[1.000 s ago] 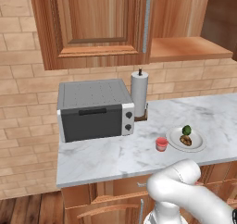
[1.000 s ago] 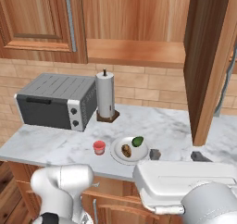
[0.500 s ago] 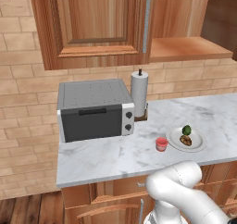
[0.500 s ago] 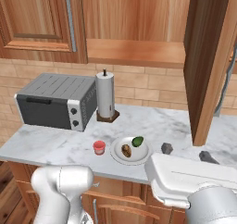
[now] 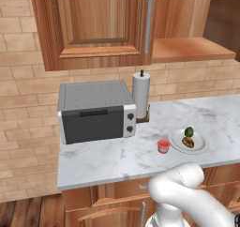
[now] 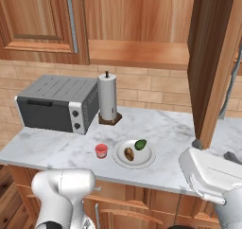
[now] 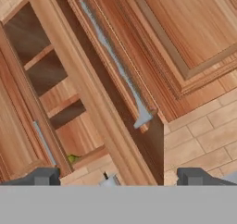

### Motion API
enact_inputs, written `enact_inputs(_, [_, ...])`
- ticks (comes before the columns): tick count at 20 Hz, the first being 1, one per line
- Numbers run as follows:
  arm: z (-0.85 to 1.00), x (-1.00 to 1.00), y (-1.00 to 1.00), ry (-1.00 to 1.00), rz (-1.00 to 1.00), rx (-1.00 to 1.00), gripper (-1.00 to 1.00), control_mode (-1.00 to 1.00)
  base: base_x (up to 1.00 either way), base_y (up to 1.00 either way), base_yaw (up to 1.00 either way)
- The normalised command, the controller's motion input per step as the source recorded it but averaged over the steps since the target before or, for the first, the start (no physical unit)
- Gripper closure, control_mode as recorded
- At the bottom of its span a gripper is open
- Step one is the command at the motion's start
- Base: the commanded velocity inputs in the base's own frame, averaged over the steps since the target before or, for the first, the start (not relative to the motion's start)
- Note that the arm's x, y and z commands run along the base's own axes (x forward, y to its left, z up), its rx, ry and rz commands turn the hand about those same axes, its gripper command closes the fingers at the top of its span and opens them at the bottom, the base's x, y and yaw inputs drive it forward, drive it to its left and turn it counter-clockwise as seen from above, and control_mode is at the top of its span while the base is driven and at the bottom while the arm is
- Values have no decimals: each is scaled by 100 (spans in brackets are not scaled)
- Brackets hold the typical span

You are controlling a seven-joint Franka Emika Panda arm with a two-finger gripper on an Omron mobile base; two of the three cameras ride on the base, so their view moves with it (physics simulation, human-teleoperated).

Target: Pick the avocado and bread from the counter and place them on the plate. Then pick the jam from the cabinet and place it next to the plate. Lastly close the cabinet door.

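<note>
Step in hand, by judgement: close cabinet door (image 6: 215,57).
Hand (image 7: 118,177) spread wide, holding nothing, aimed at door's edge.
Advice: press flat on door's outer face, swing steadily, stay clear of handle (image 7: 113,61).
Door: tall reddish-brown panelled wood, standing open over counter (image 6: 175,128), right of plate (image 6: 134,153).
Jam (image 6: 101,150) beside plate.

Base views flank counter (image 5: 108,160); hand view nears cabinet (image 7: 115,102).
</note>
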Motion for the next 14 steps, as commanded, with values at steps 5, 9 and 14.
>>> enact_inputs(5, [-17,35,-26,3,0,2,-100,-100,0,0,0])
enact_inputs(9, [-2,26,-39,2,0,10,-100,-100,0,0,0])
enact_inputs(14, [0,38,-40,1,0,12,-100,-100,0,0,0])
